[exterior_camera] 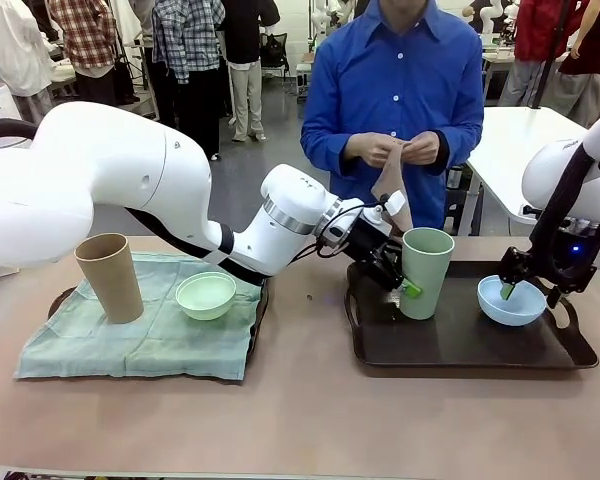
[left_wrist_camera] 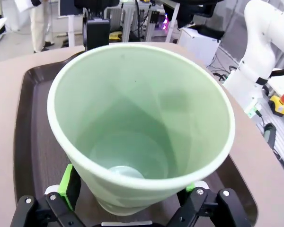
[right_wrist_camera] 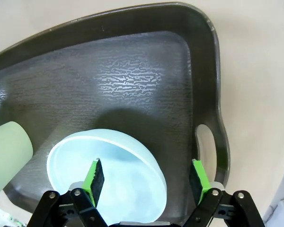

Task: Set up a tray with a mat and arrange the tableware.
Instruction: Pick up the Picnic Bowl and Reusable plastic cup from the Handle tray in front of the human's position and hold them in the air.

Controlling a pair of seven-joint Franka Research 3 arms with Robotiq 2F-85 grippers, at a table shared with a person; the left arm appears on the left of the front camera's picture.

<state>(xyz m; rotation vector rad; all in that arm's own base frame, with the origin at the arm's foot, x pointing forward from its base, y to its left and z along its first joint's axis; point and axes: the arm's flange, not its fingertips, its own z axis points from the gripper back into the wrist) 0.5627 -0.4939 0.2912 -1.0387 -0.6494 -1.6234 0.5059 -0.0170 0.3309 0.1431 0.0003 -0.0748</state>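
A sage green cup (exterior_camera: 427, 268) stands on the bare dark tray (exterior_camera: 460, 345) at the right. My left gripper (exterior_camera: 405, 285) reaches across and stands open with its fingers on either side of the cup's (left_wrist_camera: 137, 127) lower part. The light blue bowl (exterior_camera: 512, 302) sits on the same tray. My right gripper (exterior_camera: 510, 290) is open over it, one finger inside the bowl (right_wrist_camera: 123, 184) and the other outside its rim. At the left, a tan cup (exterior_camera: 110, 275) and a mint green bowl (exterior_camera: 205, 295) rest on a pale green mat (exterior_camera: 130, 340).
A person in a blue shirt stands at the far side, holding a tan cloth (exterior_camera: 390, 180) in both hands. A second tray's rim (exterior_camera: 60, 298) peeks out from under the mat. Bare table lies in front of both trays.
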